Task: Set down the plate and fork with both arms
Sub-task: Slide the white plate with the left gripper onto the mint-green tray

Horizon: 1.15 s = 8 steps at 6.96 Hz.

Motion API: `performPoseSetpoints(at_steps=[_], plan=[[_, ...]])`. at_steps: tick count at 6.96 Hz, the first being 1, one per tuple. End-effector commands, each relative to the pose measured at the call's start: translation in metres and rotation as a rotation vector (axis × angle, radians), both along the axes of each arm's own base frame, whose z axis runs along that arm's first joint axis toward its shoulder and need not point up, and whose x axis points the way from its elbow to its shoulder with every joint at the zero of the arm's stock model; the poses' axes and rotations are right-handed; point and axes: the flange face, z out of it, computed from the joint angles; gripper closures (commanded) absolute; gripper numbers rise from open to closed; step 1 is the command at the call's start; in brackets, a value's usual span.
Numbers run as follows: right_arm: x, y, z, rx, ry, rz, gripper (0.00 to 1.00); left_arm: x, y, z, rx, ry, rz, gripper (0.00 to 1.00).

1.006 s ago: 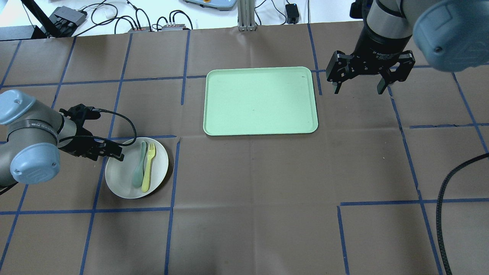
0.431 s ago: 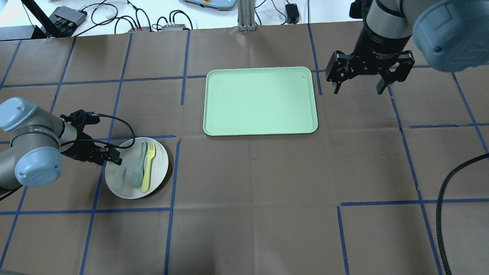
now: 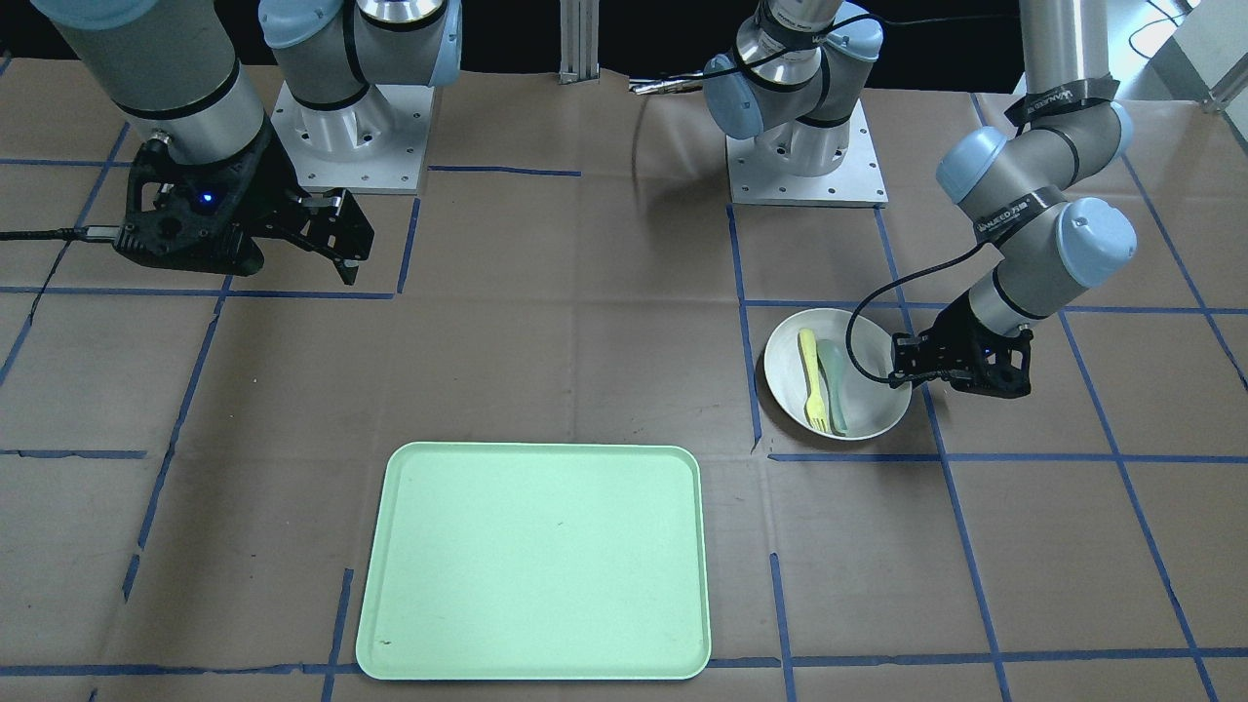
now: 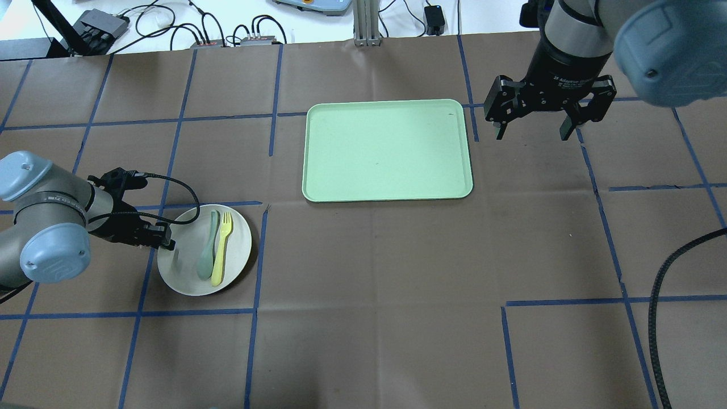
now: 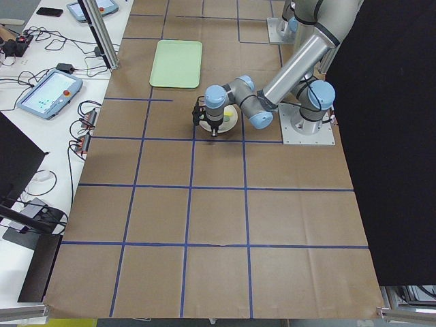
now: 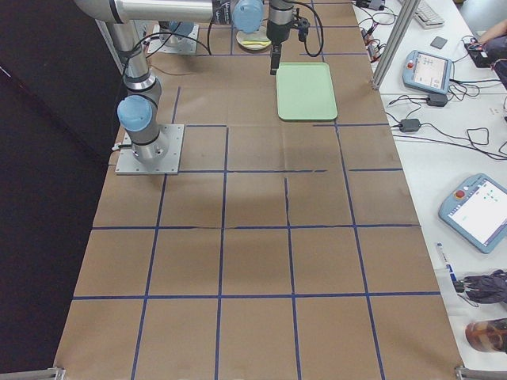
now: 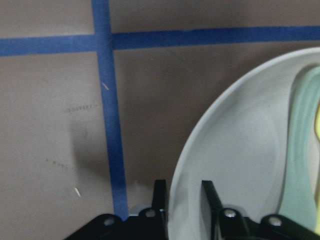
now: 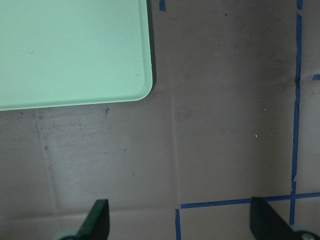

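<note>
The off-white plate (image 4: 235, 253) sits on the table's left side, on the right in the front view (image 3: 868, 414). The pale-yellow fork (image 4: 220, 250) lies on it beside a grey-green spoon (image 4: 205, 250). My left gripper (image 4: 168, 245) is low at the plate's left rim. In the left wrist view its narrow jaws straddle the rim (image 7: 182, 200), one finger outside and one inside, closing on the plate (image 7: 240, 165). My right gripper (image 4: 531, 133) hangs open and empty above bare table, just right of the light-green tray (image 4: 386, 150).
The tray's corner shows in the right wrist view (image 8: 70, 50), with brown paper and blue tape lines around it. Cables and control boxes (image 4: 102, 25) lie beyond the table's far edge. A black cable (image 4: 661, 295) hangs at the right.
My left gripper has drawn back and down to the plate's left rim and is closing on it. The plate barely shifted. The right arm has held still.
</note>
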Motion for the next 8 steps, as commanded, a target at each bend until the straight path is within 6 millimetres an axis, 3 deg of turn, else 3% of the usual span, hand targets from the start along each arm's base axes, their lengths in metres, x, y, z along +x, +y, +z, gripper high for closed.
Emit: performPoseSetpoints(at_steps=[1, 3, 5, 6, 8], plan=[[0.0, 0.0, 0.0, -0.001, -0.001, 0.0, 0.0, -0.001, 0.001, 0.001, -0.005, 0.005, 0.004, 0.87], [0.0, 0.0, 0.0, -0.001, -0.001, 0.0, 0.0, -0.002, -0.001, 0.005, -0.013, 0.001, 0.003, 0.93], [0.0, 0.0, 0.0, 0.001, 0.0, -0.003, 0.0, -0.016, -0.006, 0.019, -0.067, 0.04, -0.003, 0.95], [0.0, 0.0, 0.0, 0.001, 0.0, -0.002, 0.0, -0.034, -0.011, 0.025, -0.102, 0.119, 0.01, 0.95], [0.0, 0.0, 0.0, -0.001, -0.002, -0.002, 0.0, -0.106, -0.033, 0.046, -0.093, 0.132, 0.046, 0.95]])
